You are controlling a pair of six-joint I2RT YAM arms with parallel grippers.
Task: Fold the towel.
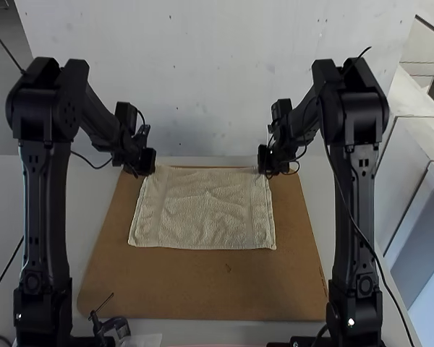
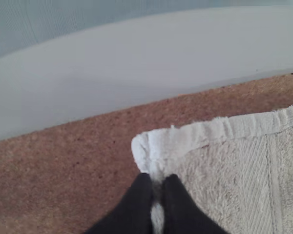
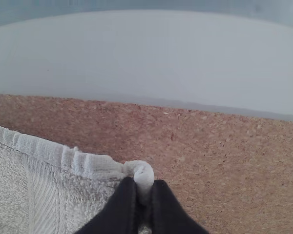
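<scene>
My left gripper [image 2: 157, 181] and right gripper [image 3: 144, 186] pinch the far corners of the spread towel [image 1: 206, 211], best lifted level and brought near together.

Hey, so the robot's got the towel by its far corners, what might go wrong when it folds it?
The black left hand and black right hand pinch just small bits at the corners of the cream ribbed-border towel, so one might slip out. The near edge lies unheld on the brown cork board, so it could slide when pulled. Wrinkles across the middle may leave the fold lumpy.
</scene>
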